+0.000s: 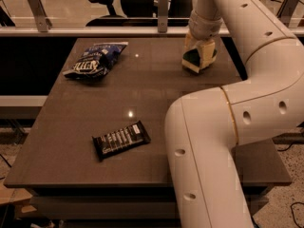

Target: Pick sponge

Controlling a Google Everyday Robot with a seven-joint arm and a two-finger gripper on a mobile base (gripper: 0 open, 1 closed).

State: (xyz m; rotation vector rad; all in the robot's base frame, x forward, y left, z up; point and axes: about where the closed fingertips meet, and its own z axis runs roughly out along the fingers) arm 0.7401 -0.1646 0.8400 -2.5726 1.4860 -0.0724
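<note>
The sponge (192,61), dark green on top with pale yellow foam below, is at the far right of the table. It sits tilted between the pale fingers (207,54) of my gripper (198,57). The gripper reaches down from the white arm and is shut on the sponge, holding it at or just above the tabletop. The fingers hide part of the sponge.
A black candy bar wrapper (121,139) lies near the front middle of the dark table (71,127). A blue snack bag (95,61) lies at the far left. My large white arm (223,127) covers the table's right side. A railing and an office chair stand behind.
</note>
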